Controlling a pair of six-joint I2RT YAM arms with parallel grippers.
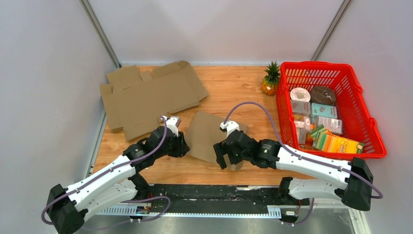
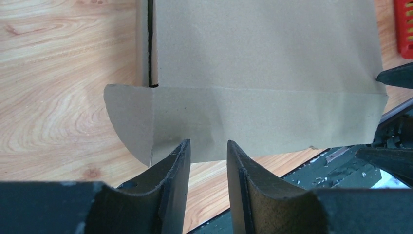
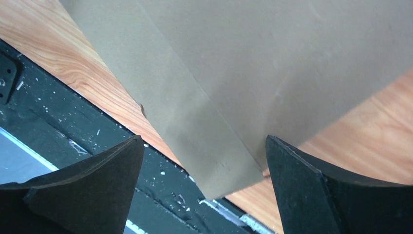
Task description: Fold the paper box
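We are seeing the paper box [image 1: 208, 132] lying on the table [image 1: 234, 87] between the left end effector [image 2: 207, 146] — half released, facing its rounded flap — and the right end effector [image 3: 204, 146], released wide, straddling its corner.

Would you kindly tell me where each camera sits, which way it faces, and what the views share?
Top external: above and behind the arms, looking down on the table; both arms, left hand and right hand show.
Left wrist: on the left wrist, facing the small cardboard piece; its two fingers show below.
Right wrist: on the right wrist, facing that piece's near corner; its fingers flank it.
Shared: all three show that cardboard piece.
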